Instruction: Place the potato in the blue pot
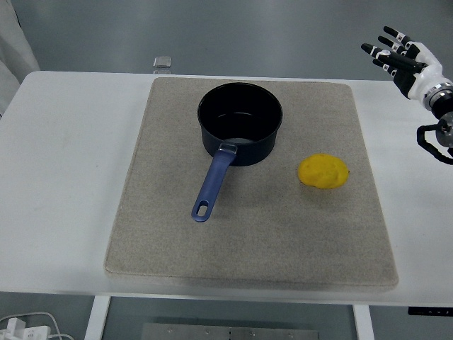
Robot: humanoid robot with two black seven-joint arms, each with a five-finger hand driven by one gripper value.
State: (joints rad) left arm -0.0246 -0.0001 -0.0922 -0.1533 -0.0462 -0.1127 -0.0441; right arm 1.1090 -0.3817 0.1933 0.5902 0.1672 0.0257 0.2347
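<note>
The white rectangular table [64, 177] fills most of the frame and serves as the work surface, its near edge running along the bottom. On it lies a large beige, felt-like square mat [163, 234], spread across the centre, probably so that the cookware does not slide or knock on the hard tabletop.

On the mat, in the upper centre of the frame, stands the dark blue round metal pot [240, 122], upright with its mouth open and nothing visible inside, so it is ready to receive something from above. Its long blue handle [214, 183] points toward the lower left centre, away from the right side, which leaves that side of the rim free for an approach.

The robot's right hand [405, 62], black with white segments, is in the upper right corner, raised above the table's far right edge and well apart from everything on the mat. Its fingers are spread wide and hold nothing, a posture that suits preparing a grasp; the task looks not yet begun.

The yellow, rounded, slightly lumpy potato [323, 171] lies on the mat in the right centre, near the pot's lower right but not touching it, on the side the right hand comes from.

A small clear object [163, 63] sits at the table's far edge, upper centre left; what it is cannot be told.
</note>
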